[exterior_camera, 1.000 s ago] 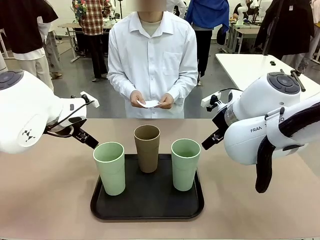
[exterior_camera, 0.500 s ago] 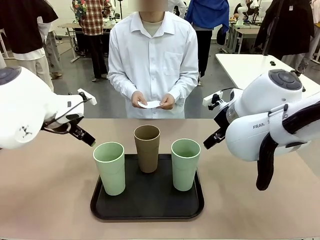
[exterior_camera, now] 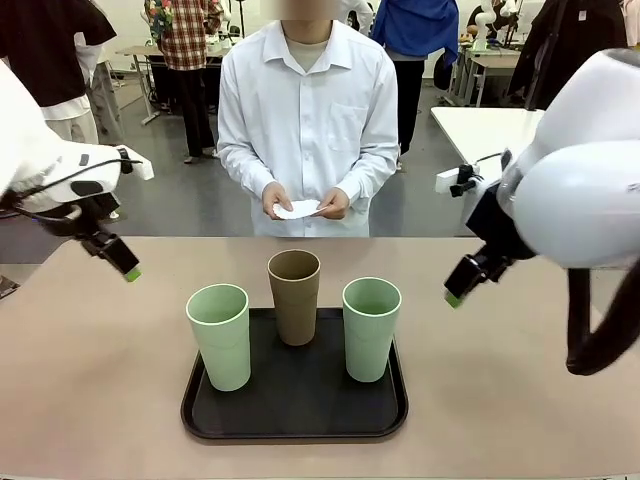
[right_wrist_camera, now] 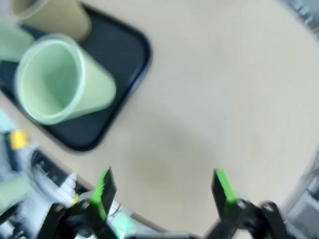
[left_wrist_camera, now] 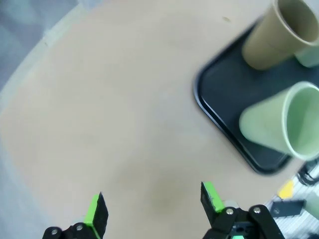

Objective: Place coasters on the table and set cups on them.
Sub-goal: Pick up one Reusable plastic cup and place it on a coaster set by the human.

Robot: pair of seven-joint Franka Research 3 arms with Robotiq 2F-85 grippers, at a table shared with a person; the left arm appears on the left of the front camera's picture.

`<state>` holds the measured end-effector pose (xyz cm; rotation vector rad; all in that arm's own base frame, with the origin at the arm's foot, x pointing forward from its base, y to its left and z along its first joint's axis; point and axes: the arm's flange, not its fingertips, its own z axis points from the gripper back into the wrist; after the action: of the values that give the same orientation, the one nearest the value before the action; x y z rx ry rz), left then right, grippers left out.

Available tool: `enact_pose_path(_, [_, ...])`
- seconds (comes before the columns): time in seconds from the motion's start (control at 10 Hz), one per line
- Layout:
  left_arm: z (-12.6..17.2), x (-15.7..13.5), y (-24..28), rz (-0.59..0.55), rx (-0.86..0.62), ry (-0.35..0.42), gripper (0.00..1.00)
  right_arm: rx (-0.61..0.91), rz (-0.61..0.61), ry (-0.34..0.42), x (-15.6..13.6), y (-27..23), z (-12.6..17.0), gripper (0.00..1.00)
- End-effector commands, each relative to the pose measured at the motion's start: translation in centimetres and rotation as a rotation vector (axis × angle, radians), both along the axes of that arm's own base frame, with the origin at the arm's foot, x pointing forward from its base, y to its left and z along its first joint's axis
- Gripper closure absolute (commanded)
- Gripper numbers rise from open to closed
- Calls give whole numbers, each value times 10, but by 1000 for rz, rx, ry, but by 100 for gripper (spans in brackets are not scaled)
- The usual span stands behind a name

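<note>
**Front view.** Three cups stand upright on a black tray point(exterior_camera: 295, 412) at mid-counter point(exterior_camera: 90, 390): left mint cup point(exterior_camera: 220, 335), brown cup point(exterior_camera: 294, 295) behind centre, right mint cup point(exterior_camera: 371, 328). The person's hands point(exterior_camera: 276, 198) hold what seem to be the white coasters point(exterior_camera: 297, 209). The left pincer point(exterior_camera: 125, 265) and right pincer point(exterior_camera: 458, 290) hang clear on either side.

**Left wrist view.** The left pincer is spread and empty over bare counter, near the tray.

**Right wrist view (blurred).** The right pincer is likewise spread and empty.

Three tall tapered cups upright on a black tray point(exterior_camera: 295, 434), brown cup point(exterior_camera: 295, 296) at 12 o'clock, left mint cup point(exterior_camera: 220, 335) at 9 o'clock, right mint cup point(exterior_camera: 371, 328) at 3 o'clock; white coasters point(exterior_camera: 297, 209), count unclear, held in the person's hands point(exterior_camera: 335, 203), at 12 o'clock beyond the beige table point(exterior_camera: 90, 380)
</note>
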<state>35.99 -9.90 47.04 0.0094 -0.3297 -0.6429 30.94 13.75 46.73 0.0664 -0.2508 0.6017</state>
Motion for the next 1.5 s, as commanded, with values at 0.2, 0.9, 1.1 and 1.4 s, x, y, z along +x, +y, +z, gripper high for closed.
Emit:
enact_pose_path(0.2, [10, -15, 5, -3, -24, 50, 0, 1, -17, 73, -20, -4, 6, 0])
enact_pose_path(0.9, [9, -14, 46, 66, -852, 139, 0, 855, -186, 257, -31, -101, -12, 0])
enact_pose_path(1.1, [-16, -9, 77, 198, -1073, 254, 0, 995, -255, 386, -28, -128, -47, 0])
enact_pose_path(1.4, [-53, -8, 136, 352, -1044, 479, 0, 1006, -252, 575, -27, -152, -86, 0])
